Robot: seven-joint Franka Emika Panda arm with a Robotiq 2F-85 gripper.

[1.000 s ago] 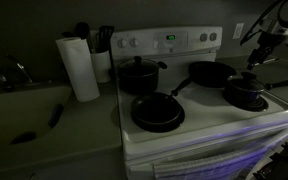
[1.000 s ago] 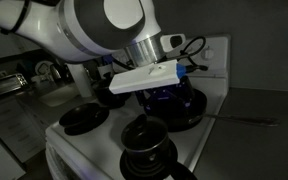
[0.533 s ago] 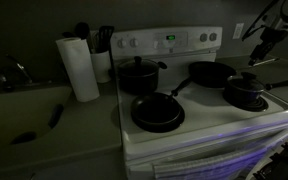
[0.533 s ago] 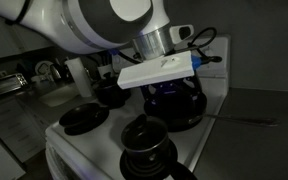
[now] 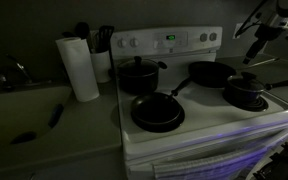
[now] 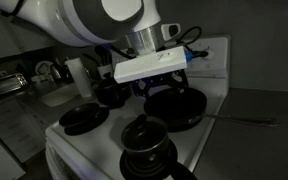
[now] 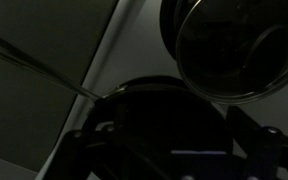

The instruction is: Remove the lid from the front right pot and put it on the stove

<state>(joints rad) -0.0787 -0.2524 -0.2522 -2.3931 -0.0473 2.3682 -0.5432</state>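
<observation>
The front right pot [image 5: 246, 99] is low and black and sits on the white stove [image 5: 199, 135] with its dark lid [image 5: 246, 84] on it. Both show in the other exterior view too, the lid [image 6: 144, 134] on the pot [image 6: 150, 160] at the stove's [image 6: 79, 140] near corner. My gripper [image 5: 264, 31] hangs well above the pot, empty, and also shows under the white arm [image 6: 167, 92]. In the dark wrist view the lid [image 7: 169, 100] lies to the upper right of my spread fingers [image 7: 166, 132].
A taller black pot [image 5: 139, 73] stands back left, a wide black pan [image 5: 157, 112] front left, and a long-handled frying pan [image 5: 210, 72] back right, close behind the front right pot. A paper towel roll [image 5: 80, 68] and utensil holder stand on the counter to the left.
My gripper has risen away from the front right pot. The lid stays on the pot and nothing on the stove has moved.
</observation>
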